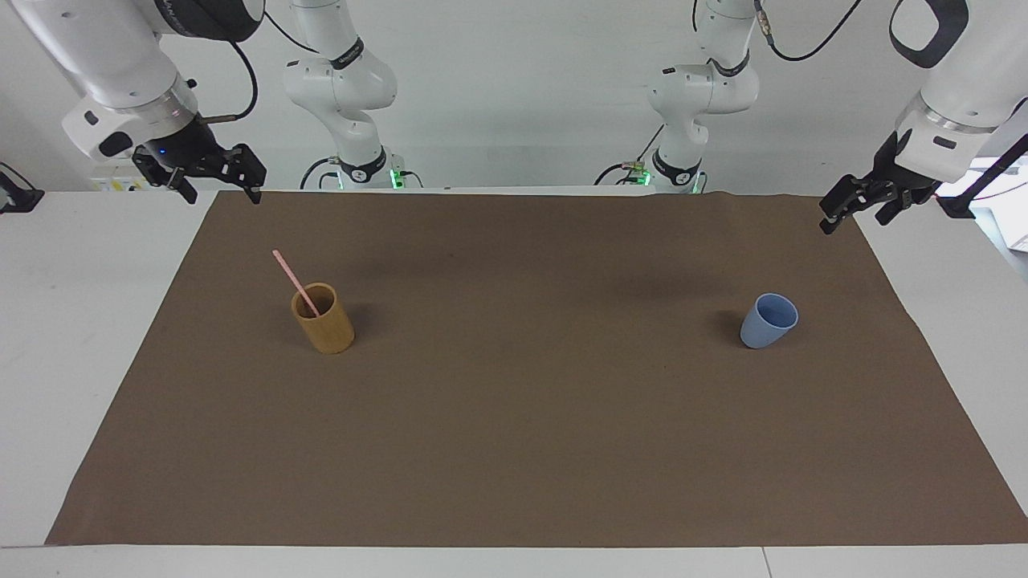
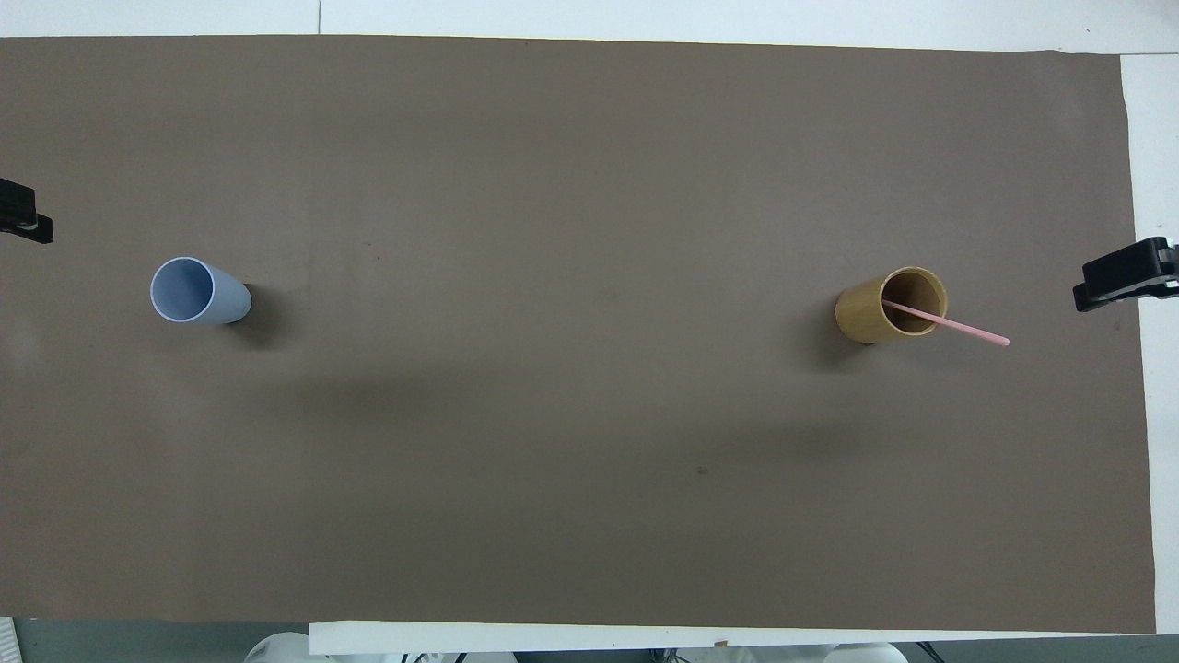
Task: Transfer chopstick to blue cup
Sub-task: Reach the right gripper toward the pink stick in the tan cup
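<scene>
The right gripper (image 1: 215,178) hangs in the air over the worktop's (image 1: 48,321) right-hand side, about midway between near and far, its fingers spread apart and grasping nothing. The left gripper (image 1: 863,205) hangs over the worktop's left-hand side, well away from the corners of the brown mat (image 1: 514,417), fingers likewise released and empty. Both arms wait.

About midway between the mat's near and far edges, a tan cup (image 1: 324,319) stands upright toward the right arm's end. The chopstick (image 1: 291,277) stands inside it, its lower end in the cup, its upper end leaning over the rim toward the right arm's end of the worktop and toward the robots. At about the same depth, well apart toward the left arm's end, the blue cup (image 1: 768,321) stands upright, mouth up, with nothing in it.
</scene>
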Motion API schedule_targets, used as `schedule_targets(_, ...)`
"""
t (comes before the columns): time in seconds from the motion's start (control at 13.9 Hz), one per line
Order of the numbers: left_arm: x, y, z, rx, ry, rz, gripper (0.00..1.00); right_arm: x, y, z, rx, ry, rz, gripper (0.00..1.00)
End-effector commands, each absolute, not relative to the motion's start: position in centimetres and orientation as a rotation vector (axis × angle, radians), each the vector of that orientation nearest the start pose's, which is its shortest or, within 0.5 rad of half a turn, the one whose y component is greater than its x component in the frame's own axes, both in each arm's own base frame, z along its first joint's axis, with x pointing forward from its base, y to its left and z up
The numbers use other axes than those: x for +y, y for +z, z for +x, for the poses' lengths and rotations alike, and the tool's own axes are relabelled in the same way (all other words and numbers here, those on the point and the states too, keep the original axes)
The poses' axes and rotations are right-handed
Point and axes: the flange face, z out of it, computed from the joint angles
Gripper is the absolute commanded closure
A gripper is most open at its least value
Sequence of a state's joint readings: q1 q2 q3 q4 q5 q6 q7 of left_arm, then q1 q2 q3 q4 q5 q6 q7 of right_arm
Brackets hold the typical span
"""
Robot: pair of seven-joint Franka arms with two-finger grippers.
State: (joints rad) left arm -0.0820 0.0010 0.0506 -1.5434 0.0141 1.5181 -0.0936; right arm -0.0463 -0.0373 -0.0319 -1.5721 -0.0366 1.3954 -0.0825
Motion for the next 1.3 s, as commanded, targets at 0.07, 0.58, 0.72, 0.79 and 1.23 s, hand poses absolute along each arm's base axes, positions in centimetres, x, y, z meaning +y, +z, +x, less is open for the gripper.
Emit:
schedule_targets(0.07, -1.4, 63.4, 54.5, -0.118, 0.055, -3.132, 0.00, -4.5, 62.9, 51.6, -0.034, 0.199, -3.140, 0.00)
schedule_targets(0.58, -1.4, 63.4, 54.5, -0.118, 0.055, -3.132, 0.00, -3.6, 63.0, 51.6, -0.088, 0.205, -3.120, 0.00)
schedule_targets(0.72, -1.4, 63.4, 54.5, -0.118, 0.055, -3.132, 0.00, -3.2, 63.1, 51.8, -0.205, 0.185, -3.114, 0.00)
schedule_targets(0.79, -1.4, 63.4, 54.5, -0.118, 0.055, -3.132, 0.00, -3.1, 62.8, 51.9, -0.312, 0.180, -3.102, 0.00)
schedule_targets(1.23, -1.4, 63.4, 54.5, -0.118, 0.055, -3.132, 0.00, -2.9, 55.3, 52.0, -0.792, 0.124, -2.981, 0.00)
